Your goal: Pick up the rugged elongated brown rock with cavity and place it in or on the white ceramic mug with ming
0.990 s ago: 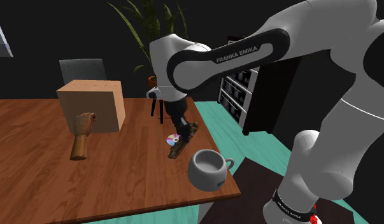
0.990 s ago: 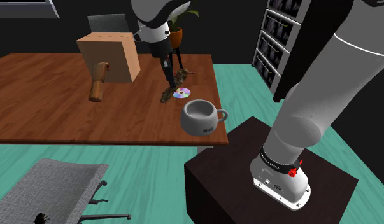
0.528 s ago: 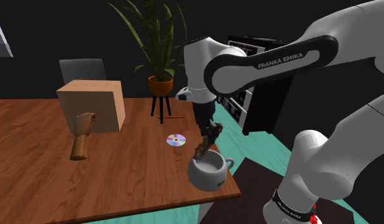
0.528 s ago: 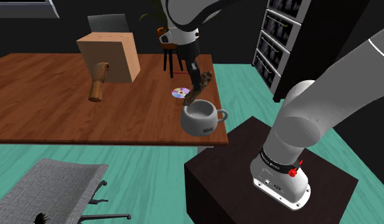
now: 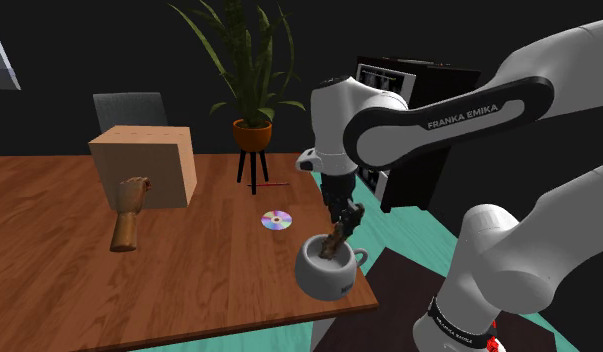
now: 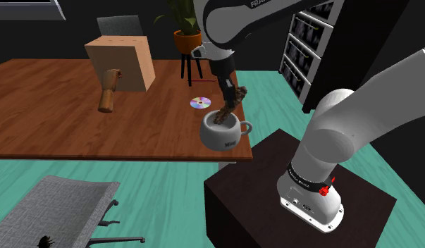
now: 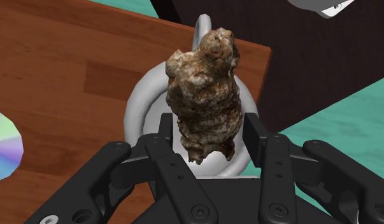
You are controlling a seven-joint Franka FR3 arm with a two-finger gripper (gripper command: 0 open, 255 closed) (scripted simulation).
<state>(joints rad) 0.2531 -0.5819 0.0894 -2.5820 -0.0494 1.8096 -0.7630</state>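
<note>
Gripper: black fingers (image 7: 166,130) of the gripper (image 5: 341,216) (image 6: 230,97) (image 7: 208,132) were pinched on the upper end of the rock, one on each side.
Rock: the rough, elongated brown rock (image 5: 334,243) (image 6: 221,117) (image 7: 206,83) hung tilted from the gripper, with its lower end inside the mug's opening. Whether it touched the mug's bottom cannot be told.
Mug: the grey-white mug (image 5: 324,280) (image 6: 219,139) (image 7: 136,108) stood upright near the table's corner, directly under the gripper, with its handle toward the stand (image 6: 274,190).
Table: the brown wooden table (image 5: 189,275) (image 6: 56,127) carried every listed item.
Disc: the shiny disc (image 5: 276,220) (image 6: 199,103) (image 7: 2,146) lay flat, near the mug but apart from it.
Other items: the cardboard box (image 5: 149,160) (image 6: 122,62) stood farther along the table, with the wooden hand model (image 5: 127,212) (image 6: 109,89) upright just in front of it.
</note>
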